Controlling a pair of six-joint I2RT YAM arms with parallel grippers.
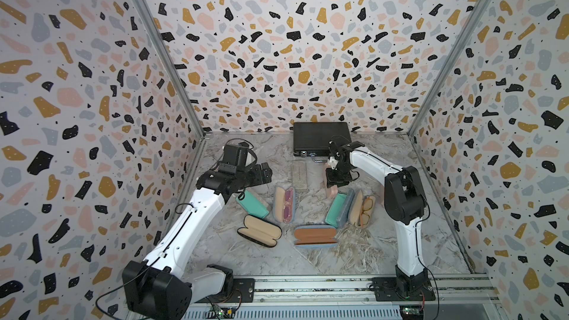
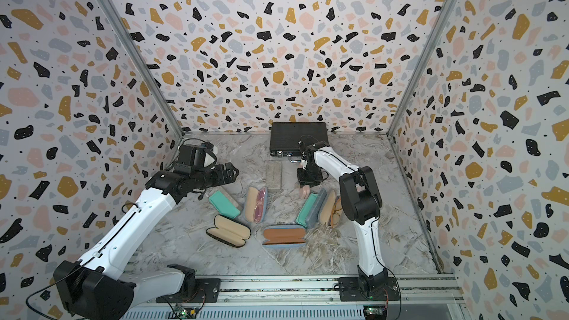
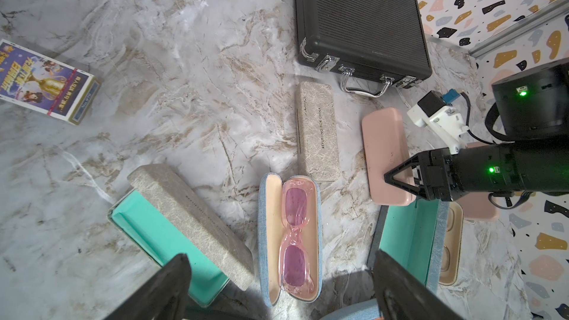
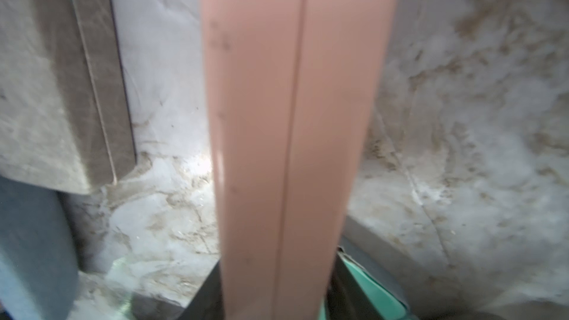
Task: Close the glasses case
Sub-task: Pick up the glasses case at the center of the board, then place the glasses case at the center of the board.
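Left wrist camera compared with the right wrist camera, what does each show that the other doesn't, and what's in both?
Only the left wrist view shows the black briefcase, the pink sunglasses in their open case, the card box and the right end effector at the pink case. Only the right wrist view shows, close up, a line running along the pink case's length. Both show the pink case, the closed grey case beside it and the marble tabletop.
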